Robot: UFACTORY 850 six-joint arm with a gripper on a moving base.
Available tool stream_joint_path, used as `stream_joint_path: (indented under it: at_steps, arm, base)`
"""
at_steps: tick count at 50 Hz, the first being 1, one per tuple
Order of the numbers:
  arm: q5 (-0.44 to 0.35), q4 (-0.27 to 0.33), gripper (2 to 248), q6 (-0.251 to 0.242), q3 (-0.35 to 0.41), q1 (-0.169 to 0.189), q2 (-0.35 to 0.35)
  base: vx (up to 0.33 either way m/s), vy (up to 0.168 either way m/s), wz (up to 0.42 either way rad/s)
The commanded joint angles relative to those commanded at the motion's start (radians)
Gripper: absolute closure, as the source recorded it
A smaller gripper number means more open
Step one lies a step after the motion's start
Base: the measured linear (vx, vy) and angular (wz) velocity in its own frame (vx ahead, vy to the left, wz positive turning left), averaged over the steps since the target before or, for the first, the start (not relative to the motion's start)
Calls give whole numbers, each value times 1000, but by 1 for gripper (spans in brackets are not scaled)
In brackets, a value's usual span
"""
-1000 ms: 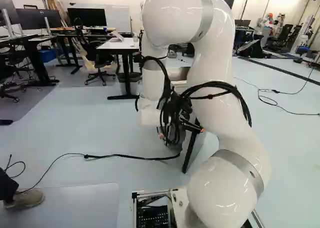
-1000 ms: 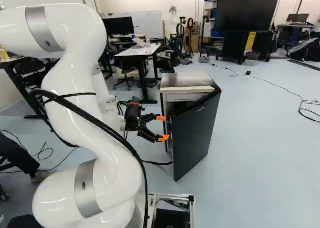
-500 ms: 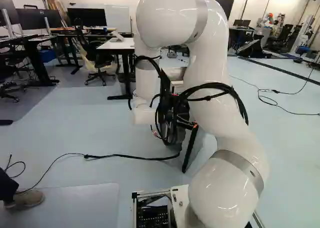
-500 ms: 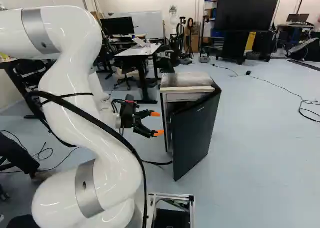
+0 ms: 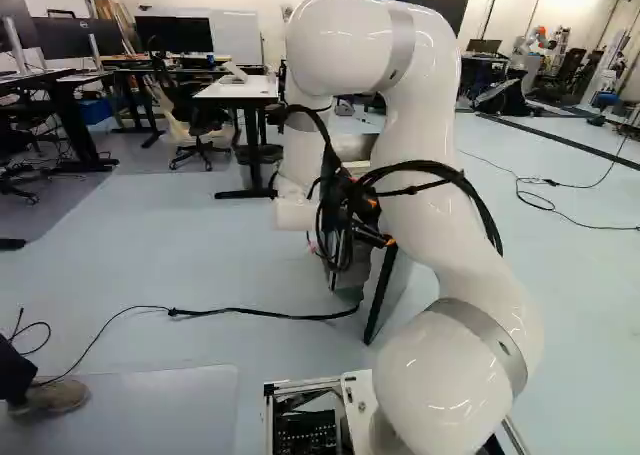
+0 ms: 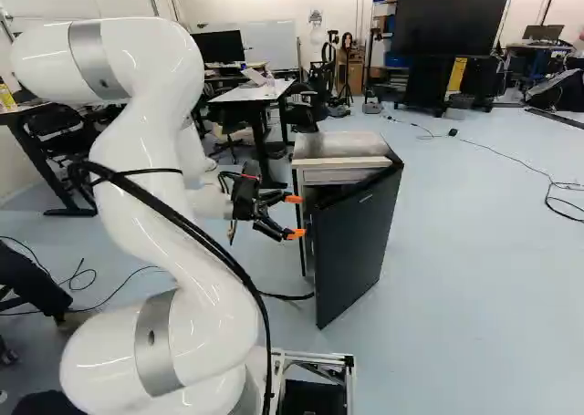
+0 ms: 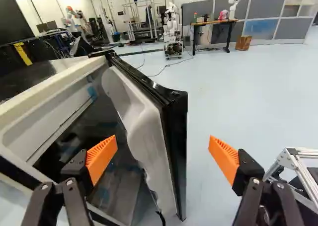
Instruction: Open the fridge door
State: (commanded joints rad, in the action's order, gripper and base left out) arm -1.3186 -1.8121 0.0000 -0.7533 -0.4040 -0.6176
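Gripper (image 6: 295, 216) is now brought closer to the fridge door (image 6: 356, 242) than half a second ago. Door itself not shifted, already part open at the near side of the fridge (image 6: 342, 148); a push or pull at its free edge seems to be set up. Jaws spread wide, edge framed between them, nothing gripped. Arm (image 6: 137, 160) is arched high, gripper held roughly level.
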Motion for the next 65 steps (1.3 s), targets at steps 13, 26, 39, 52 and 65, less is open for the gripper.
stream_joint_path:
  at_steps: [13, 26, 39, 52, 65]
  arm:
    - [-8, 0, 3, 0, -4, 63, -1]
    - [-16, 0, 3, 0, 10, 119, 4]
    - [-24, 0, 3, 0, 24, 178, 8]
    - [-32, 0, 3, 0, 32, 240, 11]
    - [-40, 0, 3, 0, 35, 305, 12]
  base:
    - [0, 0, 0]
    - [0, 0, 0]
    - [0, 0, 0]
    - [0, 0, 0]
    - [0, 0, 0]
